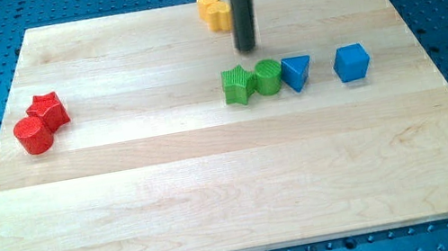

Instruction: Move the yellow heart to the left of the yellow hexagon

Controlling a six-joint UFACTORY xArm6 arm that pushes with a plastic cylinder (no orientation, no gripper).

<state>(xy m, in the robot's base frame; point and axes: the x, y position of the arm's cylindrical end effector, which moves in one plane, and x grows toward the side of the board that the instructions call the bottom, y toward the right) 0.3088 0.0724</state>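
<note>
Two yellow blocks touch each other near the view's top edge of the wooden board (217, 190). The upper-left one (208, 3) looks like the yellow hexagon. The lower-right one (223, 18) looks like the yellow heart, and my rod partly hides it. My tip (248, 49) rests on the board just below and right of the yellow pair, and just above the green blocks.
A green star (237, 85), green cylinder (268, 77) and blue triangle (296, 71) sit in a touching row right of centre, with a blue cube (351, 62) further right. A red star (49, 109) and red cylinder (33, 136) touch at the left.
</note>
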